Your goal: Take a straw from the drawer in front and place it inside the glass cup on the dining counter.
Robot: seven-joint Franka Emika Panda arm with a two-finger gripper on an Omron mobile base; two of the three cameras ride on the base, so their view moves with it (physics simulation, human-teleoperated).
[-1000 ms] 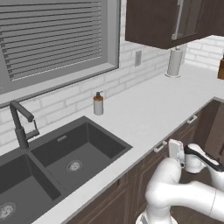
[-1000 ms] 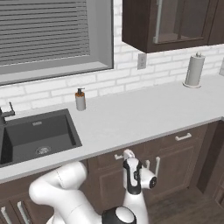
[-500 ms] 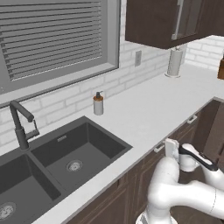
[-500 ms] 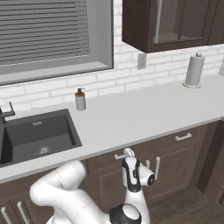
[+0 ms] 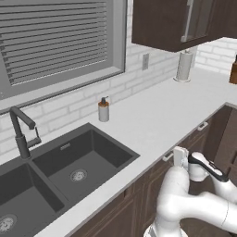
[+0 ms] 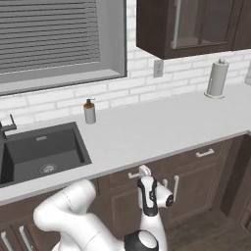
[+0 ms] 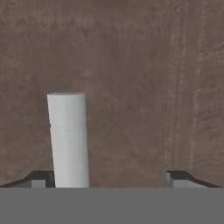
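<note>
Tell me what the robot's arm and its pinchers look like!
The arm is smooth, glossy white, built from fat rounded tubes with dark rings at the joints. A dark band wraps the wrist. The gripper ends in two small dark, blocky fingertips.

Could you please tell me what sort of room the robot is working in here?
A rendered home kitchen, by all signs: a dark double sink with a faucet set in a white countertop, a paper towel roll by the brick wall, and dark brown cabinets above.
</note>
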